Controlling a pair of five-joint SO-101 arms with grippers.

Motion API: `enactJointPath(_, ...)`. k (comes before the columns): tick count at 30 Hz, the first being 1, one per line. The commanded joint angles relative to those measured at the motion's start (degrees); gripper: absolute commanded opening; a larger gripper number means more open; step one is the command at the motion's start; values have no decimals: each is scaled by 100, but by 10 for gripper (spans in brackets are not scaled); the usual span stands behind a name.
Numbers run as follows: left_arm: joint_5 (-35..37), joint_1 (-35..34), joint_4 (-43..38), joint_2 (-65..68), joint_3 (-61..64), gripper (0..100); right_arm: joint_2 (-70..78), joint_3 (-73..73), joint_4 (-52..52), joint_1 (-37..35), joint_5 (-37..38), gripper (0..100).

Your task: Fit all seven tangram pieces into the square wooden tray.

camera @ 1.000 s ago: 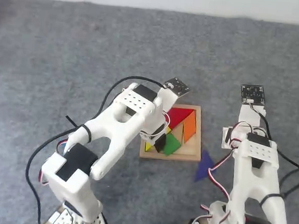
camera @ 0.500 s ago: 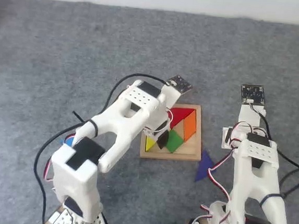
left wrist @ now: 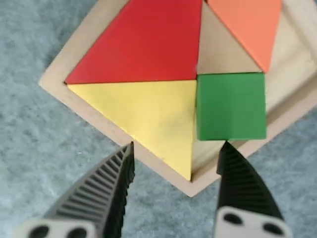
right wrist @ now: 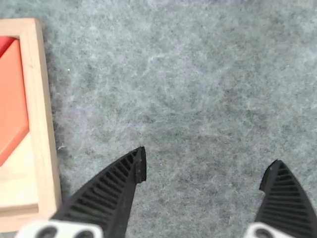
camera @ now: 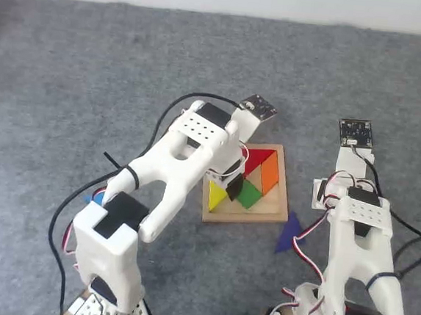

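I see my left fingers (left wrist: 111, 188) spread open, holding nothing, over a corner of the wooden tray (left wrist: 54, 82), where the red triangle (left wrist: 143, 44), yellow triangle (left wrist: 153, 109), green square (left wrist: 230, 104) and orange piece (left wrist: 247, 25) lie, my right fingers (right wrist: 114, 191) open above the grey tabletop (right wrist: 198, 74) beside it, a blue piece (camera: 288, 234) just outside.

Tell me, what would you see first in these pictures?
The bright pieces in the square wooden tray jump out: a red triangle, a yellow triangle, a green square and an orange piece. The left hand hangs open over the tray's corner, and one blue piece lies on the grey carpet beside the tray.
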Motion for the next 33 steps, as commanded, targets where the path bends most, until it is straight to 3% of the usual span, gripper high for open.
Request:
enactJointPath(1,-70,-18,132,-404,-224,255,-215,-18,-92,-31,97,362)
enactJointPath(7,-158,-62,97,-475,13,255,-215,-18,-92,-13,97,362)
enactJointPath(11,-53,-510,97,-695,-207,254,-268,-97,92,277,123,362)
enactJointPath(14,343,-1116,97,-1073,-189,254,-215,-431,708,268,132,362)
enactJointPath(17,923,-2004,97,-1301,-189,254,-233,-853,1684,-198,79,362)
enactJointPath(19,932,-2620,88,-1310,-189,255,-224,-1160,2369,-514,97,362)
enactJointPath(25,-589,-4281,123,-1152,-101,256,-277,-1829,4048,-1367,1037,362)
enactJointPath(29,-1231,-5143,176,-1037,-84,255,-295,-1521,3952,-1930,536,361)
enactJointPath(33,-2013,-5565,290,-1046,295,255,-743,-791,3169,-2334,123,361)
